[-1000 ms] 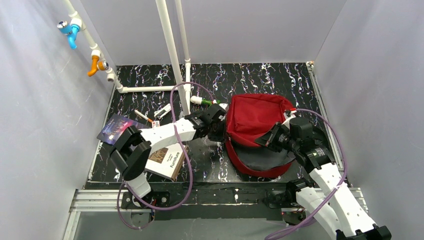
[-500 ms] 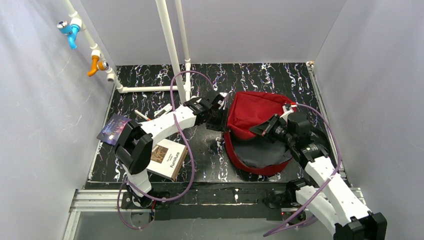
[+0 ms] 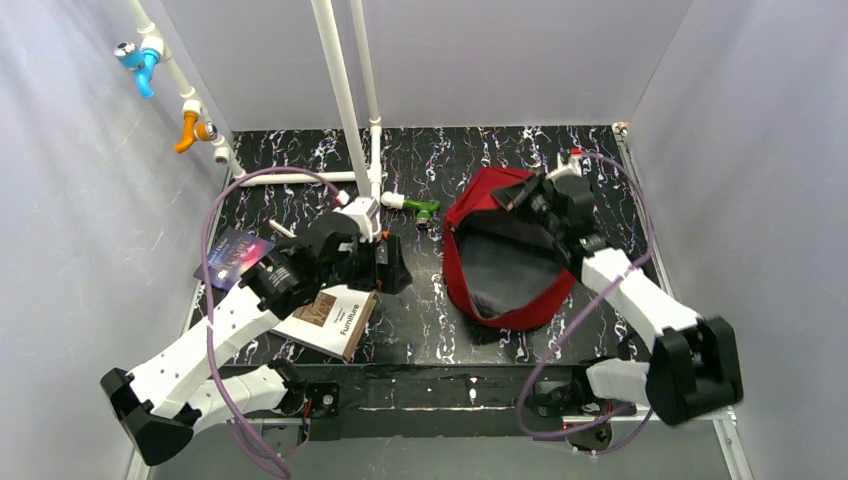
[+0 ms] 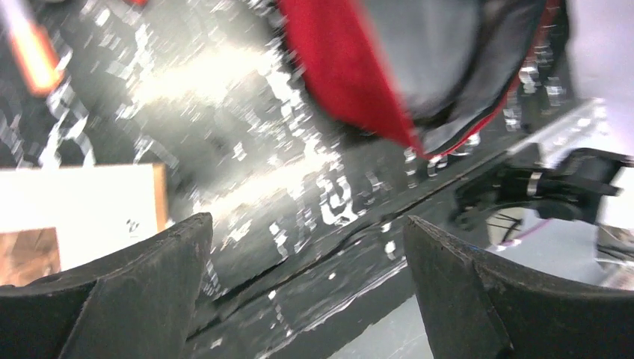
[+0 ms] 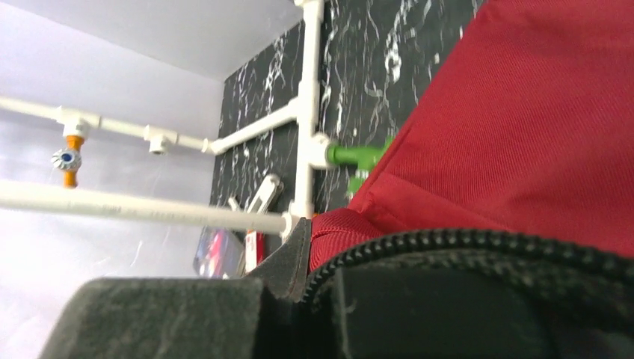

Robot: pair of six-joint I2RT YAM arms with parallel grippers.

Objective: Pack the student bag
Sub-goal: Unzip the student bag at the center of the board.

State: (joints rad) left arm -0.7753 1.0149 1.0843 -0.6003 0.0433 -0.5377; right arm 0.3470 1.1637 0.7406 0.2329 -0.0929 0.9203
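Note:
The student bag [image 3: 500, 250] lies right of centre, dark red, its mouth gaping and the grey lining showing. My right gripper [image 3: 518, 197] is at the bag's far rim, shut on the black zipper edge [image 5: 448, 243]; the red fabric [image 5: 538, 134] fills the right part of the right wrist view. My left gripper [image 3: 393, 272] hovers left of the bag, apart from it, above the table beside a book. In the left wrist view its fingers [image 4: 142, 288] stand wide open with only table between them, and the bag [image 4: 336, 75] is at the top.
A "Furniture" book [image 3: 335, 315] lies front left, with a dark blue booklet [image 3: 232, 255] and pens [image 3: 285, 232] behind it. A green tap [image 3: 420, 207] sits on the white pipe frame [image 3: 345, 110]. Grey walls enclose the table on three sides.
My left gripper opened, let go of the bag's left edge and drew back left toward the book. My right gripper carried the zipper rim toward the far side, spreading the bag's mouth.

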